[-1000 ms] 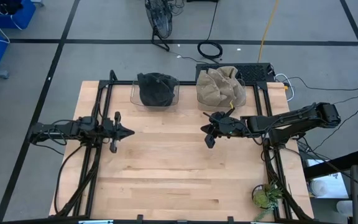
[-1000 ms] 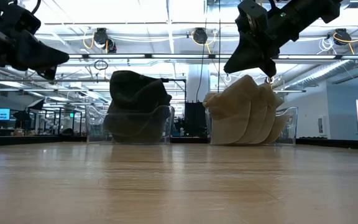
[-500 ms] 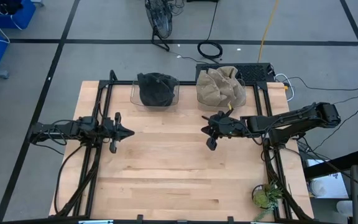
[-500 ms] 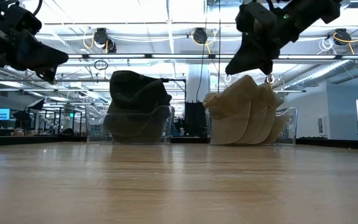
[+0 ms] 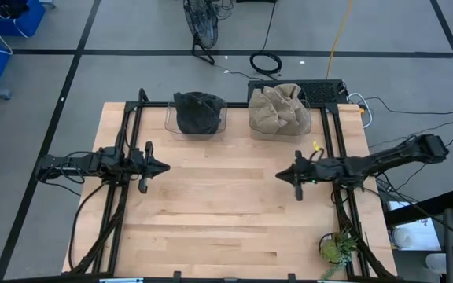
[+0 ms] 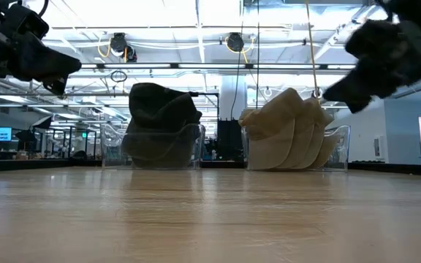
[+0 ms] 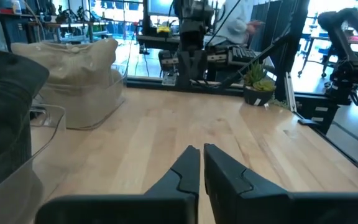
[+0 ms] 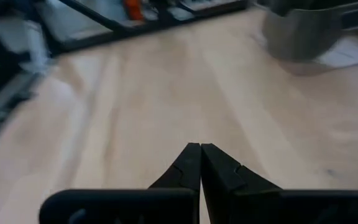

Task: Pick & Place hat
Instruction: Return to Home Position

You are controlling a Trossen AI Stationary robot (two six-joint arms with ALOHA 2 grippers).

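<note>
A stack of dark hats sits in a clear bin at the table's far edge. A stack of tan hats fills a second clear bin to its right; both stacks show in the low view. My left gripper hovers shut over the table's left part, empty. My right gripper hovers shut over the right part, near of the tan hats, empty.
Bare wooden table lies between and in front of both grippers. A small green plant stands at the near right corner. Black frame rails run along the table's left and right sides.
My right arm has drawn back toward the table's right and near edge, away from the tan hats, and its gripper has turned level. In the low view it has swung from centre to the right edge. The left arm has kept still.
</note>
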